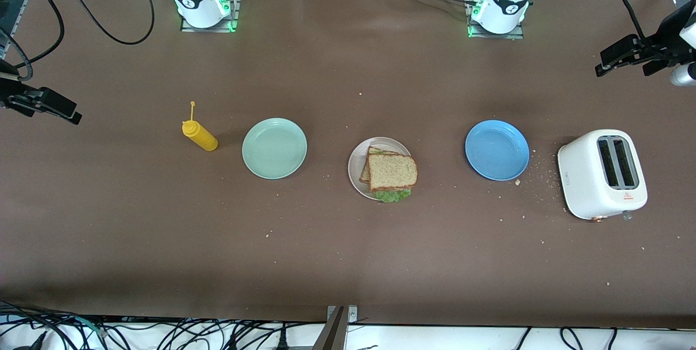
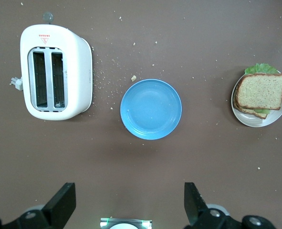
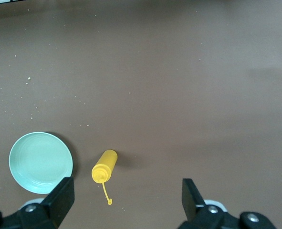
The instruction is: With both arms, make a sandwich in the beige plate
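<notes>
While both arms wait raised at the table's ends, the front view shows three plates in a row. The beige plate sits in the middle and holds the sandwich: two bread slices stacked, with lettuce sticking out at the edge nearer the front camera. The mint-green plate lies toward the right arm's end with nothing on it, and the blue plate lies toward the left arm's end, also bare. One yellow squeeze bottle stands beside the mint-green plate. One white toaster sits beside the blue plate, two slots, nothing seen in them. Crumbs are scattered between the blue plate and the toaster. The right gripper is seen at the right arm's end of the table, the left gripper at the left arm's end.

From the left wrist view, the left gripper is seen with fingers spread wide, nothing between them, over bare table with the blue plate, toaster and sandwich in sight.

From the right wrist view, the right gripper is likewise spread wide and holds nothing, over table near the bottle and mint-green plate.
</notes>
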Tool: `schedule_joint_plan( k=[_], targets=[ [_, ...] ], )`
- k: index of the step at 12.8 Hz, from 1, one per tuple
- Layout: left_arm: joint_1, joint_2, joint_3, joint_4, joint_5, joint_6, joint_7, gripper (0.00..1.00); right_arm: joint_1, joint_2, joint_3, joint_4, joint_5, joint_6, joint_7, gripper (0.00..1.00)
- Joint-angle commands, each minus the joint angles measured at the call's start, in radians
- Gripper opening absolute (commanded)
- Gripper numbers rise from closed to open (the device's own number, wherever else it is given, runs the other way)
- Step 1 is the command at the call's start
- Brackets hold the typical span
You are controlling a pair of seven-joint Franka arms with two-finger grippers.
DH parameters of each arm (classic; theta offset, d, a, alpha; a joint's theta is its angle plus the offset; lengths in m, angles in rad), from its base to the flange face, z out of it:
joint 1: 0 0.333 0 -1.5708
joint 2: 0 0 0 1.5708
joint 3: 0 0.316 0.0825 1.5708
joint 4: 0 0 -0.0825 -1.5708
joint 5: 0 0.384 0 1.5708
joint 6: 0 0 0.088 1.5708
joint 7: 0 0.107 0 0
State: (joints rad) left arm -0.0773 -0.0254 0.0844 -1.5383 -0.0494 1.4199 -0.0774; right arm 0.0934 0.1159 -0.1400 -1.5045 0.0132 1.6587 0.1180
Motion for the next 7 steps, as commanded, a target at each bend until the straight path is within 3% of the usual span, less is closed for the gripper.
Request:
schedule_joint_plan(
  k=[1, 7],
  targets=[
    [-0.004, -0.027, -0.018, -0.029, 0.031, 0.03, -0.018, 1.0, 0.003, 0.005, 0.007, 0.007, -0.007, -0.004, 0.052, 1.0],
    [0.005, 0.01, -0.034, -0.026, 0.045, 0.03, 0.024, 1.0, 0.0, 0.005, 0.005, 0.007, 0.013, -0.005, 0.046, 1.0]
  ],
)
